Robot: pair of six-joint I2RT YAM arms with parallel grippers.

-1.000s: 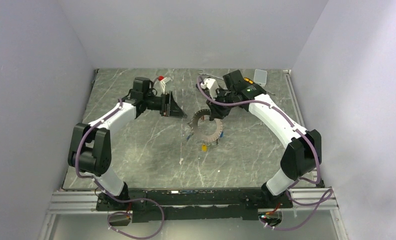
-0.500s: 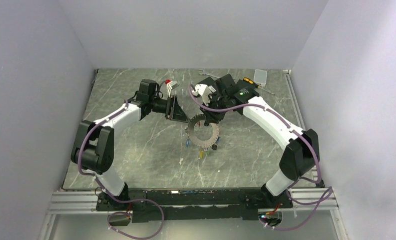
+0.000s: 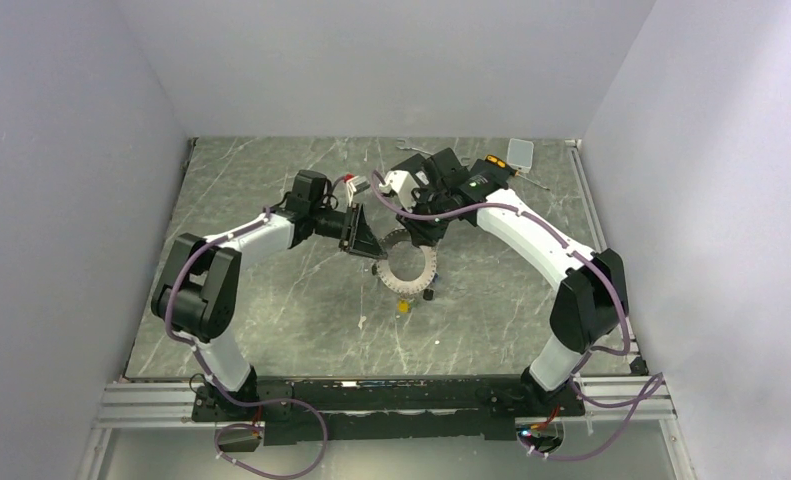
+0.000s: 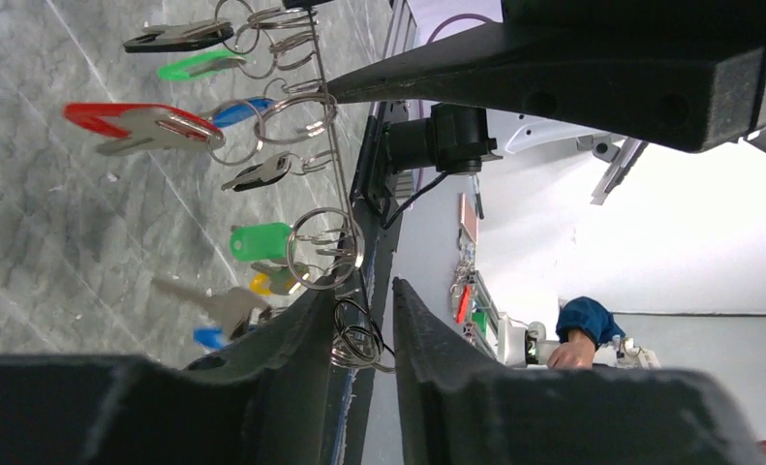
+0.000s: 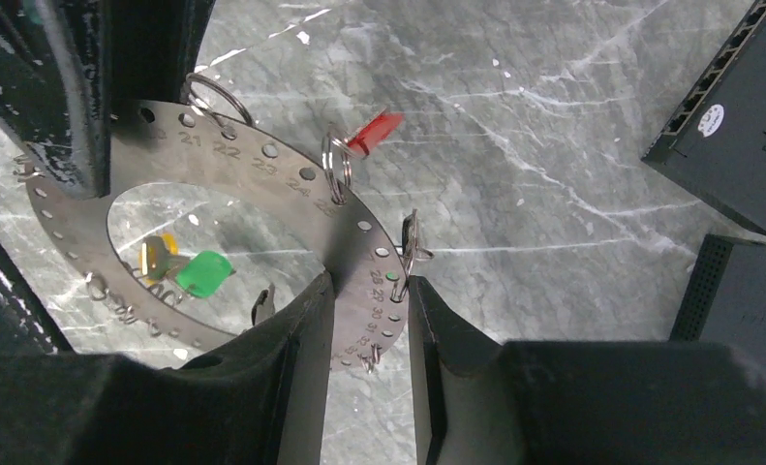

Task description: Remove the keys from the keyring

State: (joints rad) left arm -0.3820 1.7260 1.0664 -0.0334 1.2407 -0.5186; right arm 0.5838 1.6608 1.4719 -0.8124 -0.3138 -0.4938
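Two robot arms reach inward over a grey marbled desk (image 3: 271, 300) and meet near its middle, seen from above. Between them is the keyring (image 3: 407, 284), a flat silver ring with numbered holes punched round its band.

The right gripper (image 3: 423, 238) comes in from the far right and is clamped across that band. Its wrist view shows one finger on the inner edge and one on the outer edge, with the metal filling the gap between them.

The left gripper (image 3: 368, 240) sits at the ring's left edge. In its own view the ring is seen edge-on as a thin line. The fingers (image 4: 306, 329) are drawn close together with a few small wire loops (image 4: 359, 334) between them — whether they actually pinch anything cannot be told.

The keys (image 4: 260, 240) are all on the ring, each hanging from the band by its own small loop. Heads in black, green, red, blue and yellow show, plus some plain metal.

A black box (image 5: 737, 107) lies on the desk beyond the ring.
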